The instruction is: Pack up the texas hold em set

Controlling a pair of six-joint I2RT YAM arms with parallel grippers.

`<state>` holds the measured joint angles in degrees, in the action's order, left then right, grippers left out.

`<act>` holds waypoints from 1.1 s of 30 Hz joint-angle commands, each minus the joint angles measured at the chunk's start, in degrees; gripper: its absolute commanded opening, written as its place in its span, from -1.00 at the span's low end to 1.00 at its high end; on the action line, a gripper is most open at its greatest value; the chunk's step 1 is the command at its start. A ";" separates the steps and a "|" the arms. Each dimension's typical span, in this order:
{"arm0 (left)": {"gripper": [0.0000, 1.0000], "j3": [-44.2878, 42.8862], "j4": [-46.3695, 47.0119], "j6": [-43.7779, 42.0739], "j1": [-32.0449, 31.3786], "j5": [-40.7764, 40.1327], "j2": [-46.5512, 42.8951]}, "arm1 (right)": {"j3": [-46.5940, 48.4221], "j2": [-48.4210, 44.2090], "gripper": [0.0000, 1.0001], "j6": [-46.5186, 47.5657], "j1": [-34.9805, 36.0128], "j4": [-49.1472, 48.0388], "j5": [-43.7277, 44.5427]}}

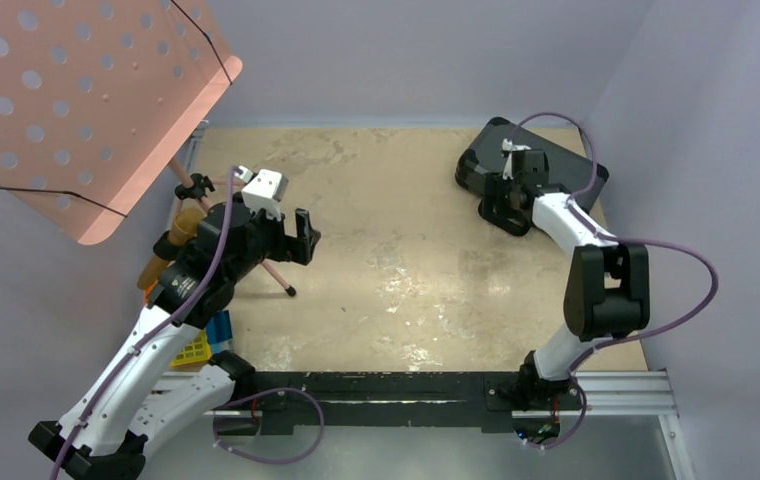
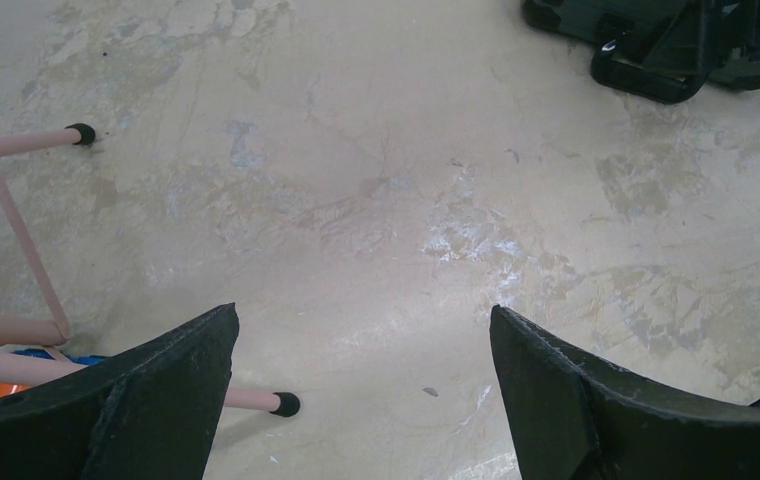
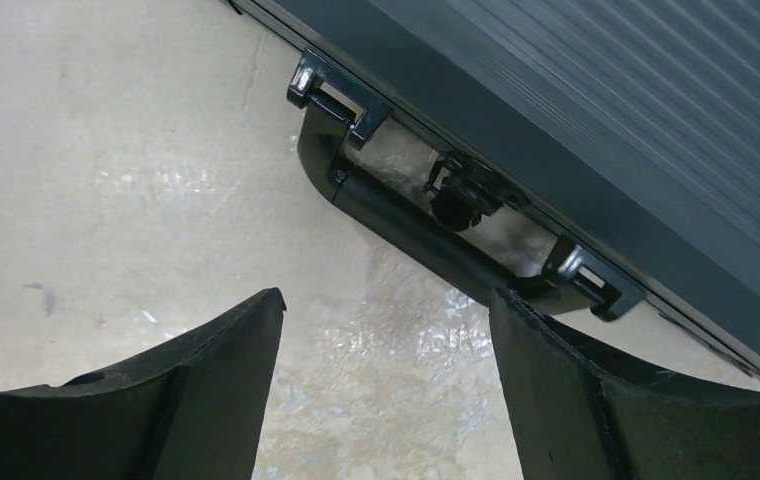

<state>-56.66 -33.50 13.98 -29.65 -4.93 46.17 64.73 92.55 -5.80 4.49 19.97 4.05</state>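
Note:
The texas hold em set's black briefcase (image 1: 486, 160) lies shut at the far right of the table, ribbed lid (image 3: 606, 110) up. Its black handle (image 3: 406, 225) and a latch face my right gripper (image 3: 386, 300). That gripper is open, hovering low over bare table just short of the handle, with nothing between its fingers. In the top view the right gripper (image 1: 504, 212) sits at the case's near edge. My left gripper (image 1: 308, 238) hangs wide open and empty over the left middle of the table (image 2: 361, 315). A corner of the case (image 2: 566, 12) shows far off.
A pink perforated music stand (image 1: 76, 100) leans over the far left corner, and its thin pink legs (image 2: 16, 230) reach onto the table beside my left gripper. Yellow (image 1: 194, 350) and blue (image 1: 221, 328) crates sit under the left arm.

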 commanded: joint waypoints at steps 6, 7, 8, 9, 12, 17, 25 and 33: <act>0.98 -0.64 2.22 0.08 0.25 0.71 0.63 | 4.12 8.25 0.54 10.06 0.14 0.11 -1.03; 0.98 -0.71 2.21 0.08 0.21 0.71 0.66 | 4.43 8.86 0.54 10.49 0.15 -0.16 -1.03; 0.98 -0.65 2.21 0.08 0.26 0.71 0.60 | 4.67 9.40 0.54 11.04 0.20 -0.48 -1.02; 0.98 -0.67 2.22 0.08 0.21 0.71 0.59 | 4.66 9.86 0.53 11.38 0.23 -1.03 -0.64; 0.98 -0.66 2.23 0.00 0.23 0.62 0.50 | 4.64 10.88 0.53 12.77 0.60 -2.76 0.40; 0.98 -0.68 2.23 0.00 0.23 0.62 0.43 | 6.12 14.22 0.53 13.48 0.92 -1.82 -0.22; 0.97 -0.60 2.66 -0.51 0.23 1.25 0.91 | 7.89 16.35 0.52 14.40 0.94 2.65 -3.62; 0.82 -1.60 4.76 6.00 0.04 8.22 4.85 | 9.73 14.50 0.39 15.31 0.90 5.85 -16.70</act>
<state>-56.66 -33.04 15.25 -29.65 -2.09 49.21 72.10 106.87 9.10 4.82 25.80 0.27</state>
